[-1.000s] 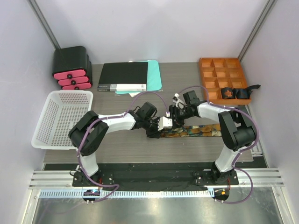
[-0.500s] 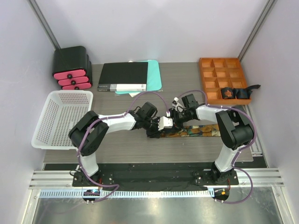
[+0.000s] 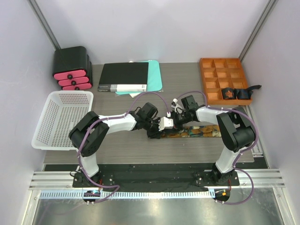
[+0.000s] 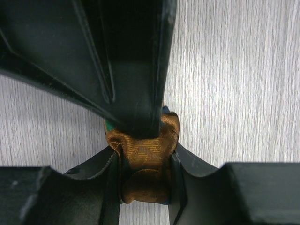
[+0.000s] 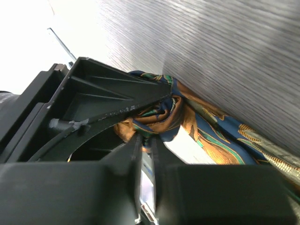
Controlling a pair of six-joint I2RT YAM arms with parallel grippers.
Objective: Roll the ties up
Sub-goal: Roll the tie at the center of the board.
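Top external view: the left gripper (image 3: 158, 130) reaches in from 9 o'clock and is clenched on the started roll of the tie (image 3: 197, 131), so the coil cannot spring loose. The right gripper (image 3: 171, 123) meets the roll from 3 o'clock. Its fingers are drawn together at the core, with fabric between them. The unrolled length lies flat toward 3 o'clock. At 1 o'clock, an orange compartment tray (image 3: 202, 77) holds a finished rolled tie (image 3: 229, 93).
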